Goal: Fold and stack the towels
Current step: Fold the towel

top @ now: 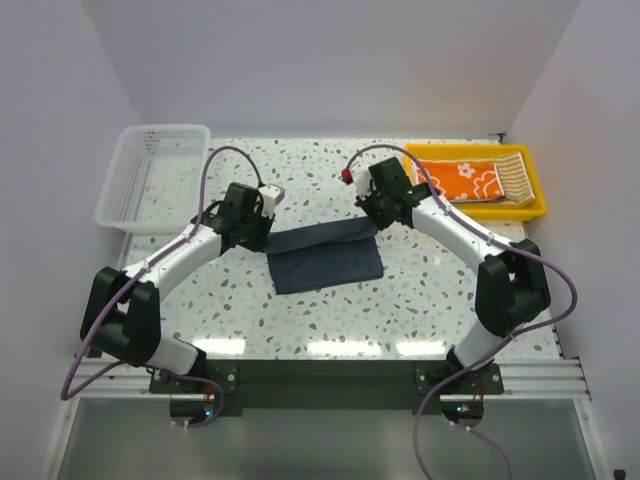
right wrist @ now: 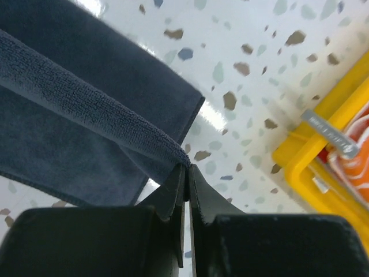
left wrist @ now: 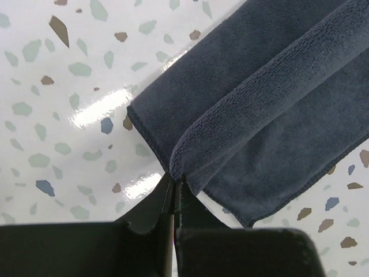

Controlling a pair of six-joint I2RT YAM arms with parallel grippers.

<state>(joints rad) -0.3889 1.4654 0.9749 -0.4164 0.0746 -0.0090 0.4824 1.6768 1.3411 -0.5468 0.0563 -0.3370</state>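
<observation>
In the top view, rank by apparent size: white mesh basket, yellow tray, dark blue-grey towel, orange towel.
Largest: white mesh basket and yellow plastic tray, too alike to rank.
Next: dark blue-grey towel.
Smallest: orange flower-print towel in the tray.

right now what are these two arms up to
Both arms are folding the dark blue-grey towel in the middle of the table. The left hand and the right hand are each shut on one end of its lifted fold. An orange towel and a striped towel lie in the yellow tray.
</observation>
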